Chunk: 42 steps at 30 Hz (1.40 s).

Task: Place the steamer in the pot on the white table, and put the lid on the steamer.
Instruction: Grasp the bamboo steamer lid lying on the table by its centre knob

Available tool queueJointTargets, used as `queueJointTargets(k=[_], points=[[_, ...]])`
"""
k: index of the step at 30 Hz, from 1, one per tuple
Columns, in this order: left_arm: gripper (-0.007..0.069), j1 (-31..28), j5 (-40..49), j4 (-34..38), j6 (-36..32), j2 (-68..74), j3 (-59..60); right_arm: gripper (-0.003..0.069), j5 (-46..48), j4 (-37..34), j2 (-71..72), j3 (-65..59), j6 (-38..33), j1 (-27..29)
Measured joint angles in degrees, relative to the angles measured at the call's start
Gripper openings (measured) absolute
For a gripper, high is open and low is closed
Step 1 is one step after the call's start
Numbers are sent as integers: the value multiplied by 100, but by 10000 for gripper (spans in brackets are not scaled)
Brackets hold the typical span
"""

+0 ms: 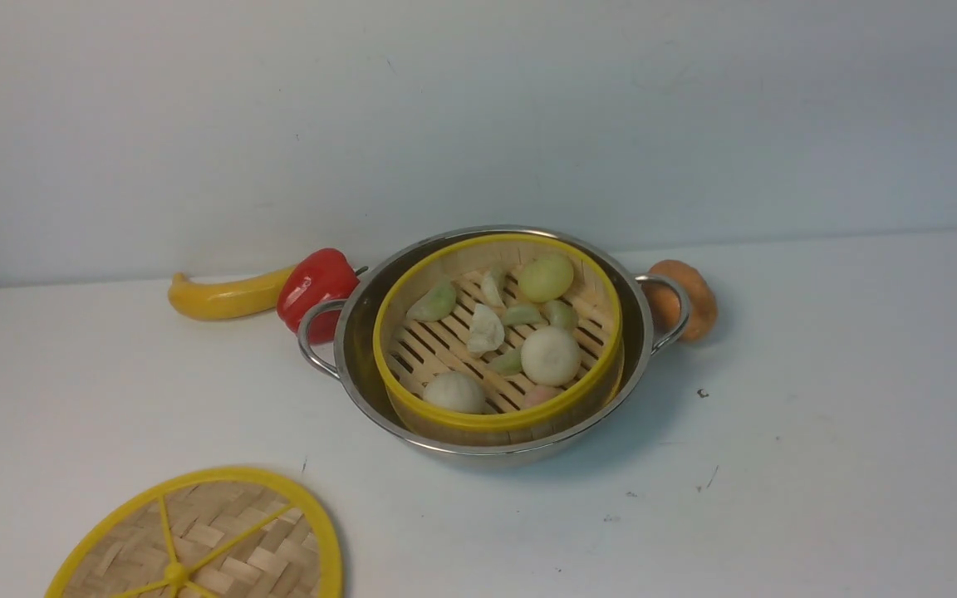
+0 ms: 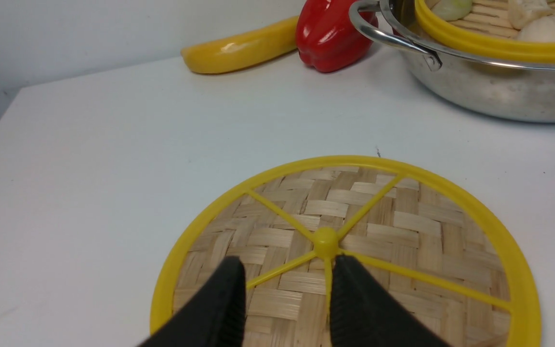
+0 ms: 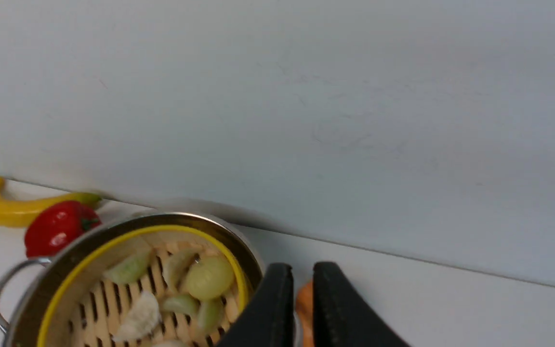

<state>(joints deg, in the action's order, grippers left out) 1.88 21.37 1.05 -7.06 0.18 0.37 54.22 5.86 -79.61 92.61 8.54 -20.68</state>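
Observation:
The steamer, a bamboo basket with a yellow rim and pale dumplings and buns, sits inside the shiny pot on the white table. The lid, a flat woven disc with yellow spokes, lies on the table at the near left. In the left wrist view my left gripper hangs open just above the lid, its fingers on either side of a spoke close to the centre knob. My right gripper is high above the table with its jaws slightly apart and nothing between them. Neither gripper shows in the front view.
A yellow banana and a red pepper lie against the pot's left handle near the back wall. An orange vegetable sits behind its right handle. The table's left edge runs close to the lid.

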Motion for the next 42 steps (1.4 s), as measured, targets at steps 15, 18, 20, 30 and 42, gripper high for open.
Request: queueJointTargets(k=[15, 18, 20, 30, 42], points=[[242, 0, 0, 0, 0, 0, 0, 143, -2405, 1056, 4055, -5441, 977, 1583], [242, 0, 0, 0, 0, 0, 0, 148, -2840, 1067, 4537, -6133, 1136, 2079], [242, 0, 0, 0, 0, 0, 0, 150, -3093, 1094, 4865, -6628, 1223, 2204], [242, 0, 0, 0, 0, 0, 0, 177, -3538, 1200, 6716, -8365, 1298, 2241], [242, 0, 0, 0, 0, 0, 0, 212, -3033, 1200, 7685, -8664, 1299, 2049]])
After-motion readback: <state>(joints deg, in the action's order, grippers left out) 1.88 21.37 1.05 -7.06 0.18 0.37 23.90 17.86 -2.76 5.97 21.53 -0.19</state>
